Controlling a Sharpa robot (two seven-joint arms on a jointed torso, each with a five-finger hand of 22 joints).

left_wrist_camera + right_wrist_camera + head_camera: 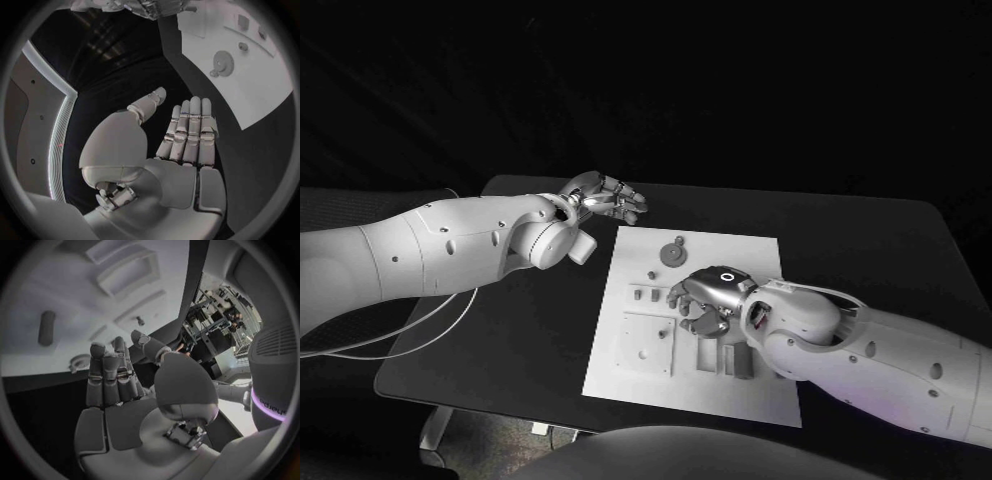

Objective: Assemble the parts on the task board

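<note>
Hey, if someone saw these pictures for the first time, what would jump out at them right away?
The white task board in the middle of the black table, with small grey parts on it, among them a round gear near its far edge. The right hand hovers over the board's middle holding nothing. The left hand hangs open beyond the board's far left corner, above the table.

black table (516, 330) | white cable (401, 335) hanging off its left side

Parts (715, 352) beneath the right hand (705, 299) on the task board (733, 250), hidden.
</note>
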